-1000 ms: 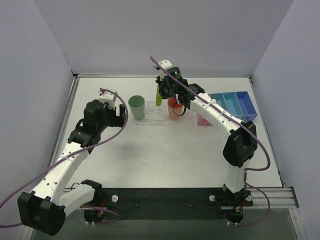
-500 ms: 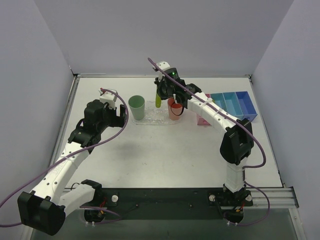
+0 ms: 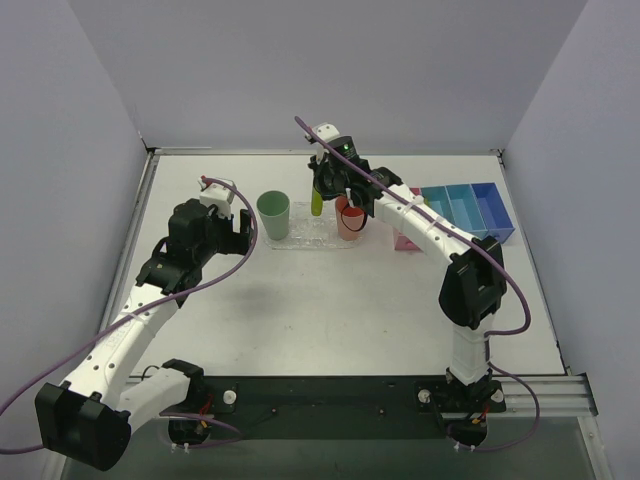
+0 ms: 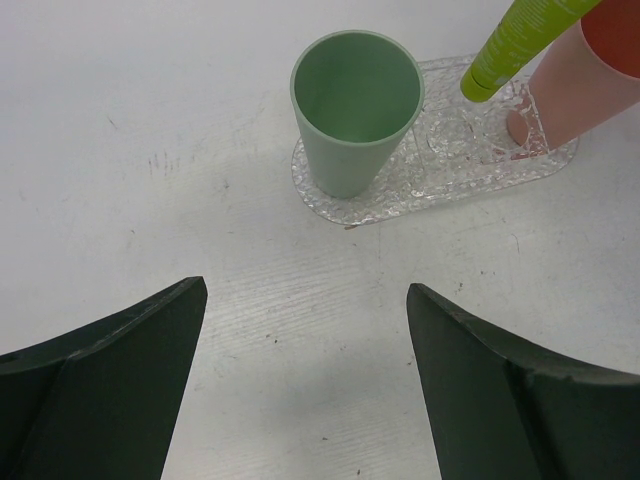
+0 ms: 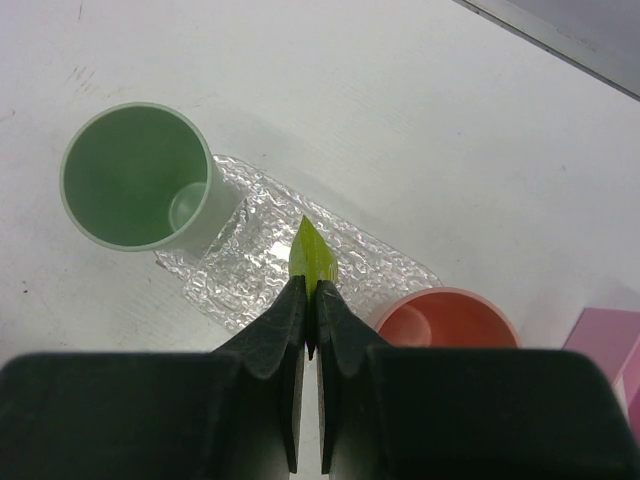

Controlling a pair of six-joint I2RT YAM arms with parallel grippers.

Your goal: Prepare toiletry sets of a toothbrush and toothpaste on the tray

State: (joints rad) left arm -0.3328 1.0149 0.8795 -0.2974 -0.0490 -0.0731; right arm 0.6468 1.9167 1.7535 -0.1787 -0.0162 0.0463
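Note:
My right gripper (image 3: 322, 188) is shut on a lime-green toothpaste tube (image 3: 317, 196), held upright above the clear bumpy tray (image 3: 310, 238). The tube hangs over the tray's middle, between a green cup (image 3: 273, 214) at its left end and a salmon cup (image 3: 351, 216) at its right end. In the right wrist view the tube (image 5: 313, 253) sticks out past my shut fingers, with the tray (image 5: 250, 265) below. In the left wrist view the tube (image 4: 520, 45) hangs over the tray (image 4: 440, 175). My left gripper (image 3: 236, 229) is open and empty, left of the green cup (image 4: 355, 108). No toothbrush is in view.
A pink bin (image 3: 407, 238) and blue bins (image 3: 468, 209) stand at the right, behind the right arm. The salmon cup (image 5: 445, 320) sits just right of my right fingers.
My right gripper has barely moved and still holds the tube above the tray, beside the salmon cup. The left arm has not moved.

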